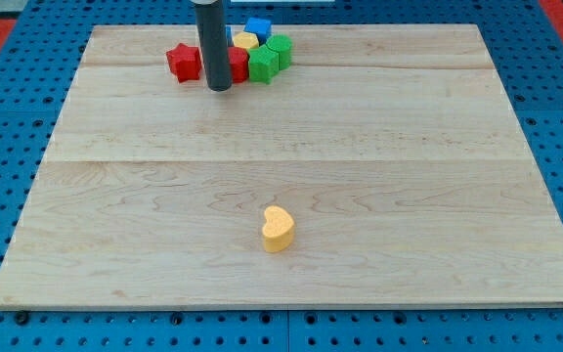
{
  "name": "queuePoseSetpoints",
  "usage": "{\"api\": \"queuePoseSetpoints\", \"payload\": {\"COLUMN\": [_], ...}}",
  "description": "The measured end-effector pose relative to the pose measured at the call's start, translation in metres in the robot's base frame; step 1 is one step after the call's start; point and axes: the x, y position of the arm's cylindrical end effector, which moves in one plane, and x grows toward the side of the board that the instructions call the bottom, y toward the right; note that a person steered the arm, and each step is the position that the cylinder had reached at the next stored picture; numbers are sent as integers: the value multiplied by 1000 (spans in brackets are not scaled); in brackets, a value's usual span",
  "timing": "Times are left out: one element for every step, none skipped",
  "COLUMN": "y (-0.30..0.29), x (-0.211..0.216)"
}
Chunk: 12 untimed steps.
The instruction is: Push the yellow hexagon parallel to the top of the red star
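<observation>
The red star (184,62) lies near the view's top left of the wooden board (360,147). The yellow hexagon (246,42) sits in a tight cluster to the star's right, partly hidden by other blocks. My rod comes down from the view's top, and my tip (220,88) rests on the board just below and right of the red star, touching or nearly touching a second red block (238,66) that the rod partly hides. The tip is below and left of the yellow hexagon.
A blue block (258,26) sits at the cluster's top. Two green blocks (265,65) (281,49) sit at its right. A yellow heart (278,229) lies alone near the view's bottom centre. Blue pegboard surrounds the board.
</observation>
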Motion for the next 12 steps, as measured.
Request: {"api": "queuePoseSetpoints", "payload": {"y": [0,0,0,0,0,3,14,15,15,16,23,28], "x": [0,0,0,0,0,0,0,0,1,6,15,32]}}
